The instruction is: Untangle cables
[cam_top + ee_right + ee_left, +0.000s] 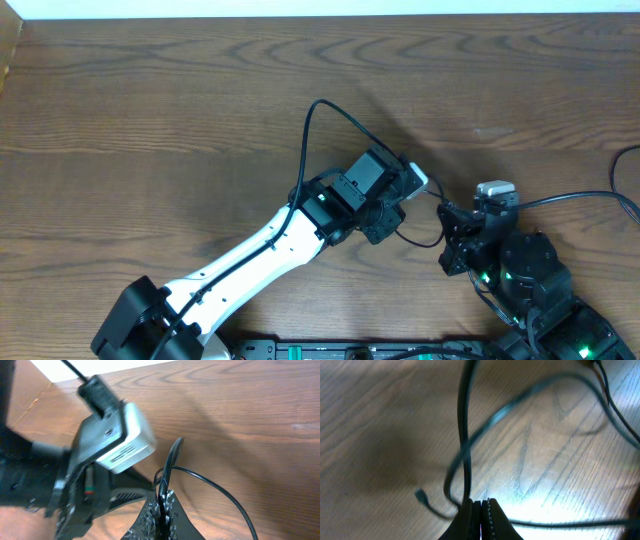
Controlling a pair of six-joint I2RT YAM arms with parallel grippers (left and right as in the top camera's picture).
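Note:
Only a thin black cable [422,241] shows, slung between the two grippers near the table's middle. My left gripper [390,222] is shut on it. In the left wrist view the cable [465,435] rises from the shut jaws [481,506] and crosses a blurred loop. A small cable end [421,496] sticks out in the air just left of the jaws. My right gripper [449,215] is shut on the same black cable [172,455], which stands up out of its jaws [162,502]. A thinner strand [225,492] curves away to the right.
The left arm's silver wrist camera [122,435] is close to the right gripper's left. A thicker black arm wire [335,108] arches over the left wrist, and another [570,197] runs off to the right edge. The brown wooden table [150,100] ends at the far edge.

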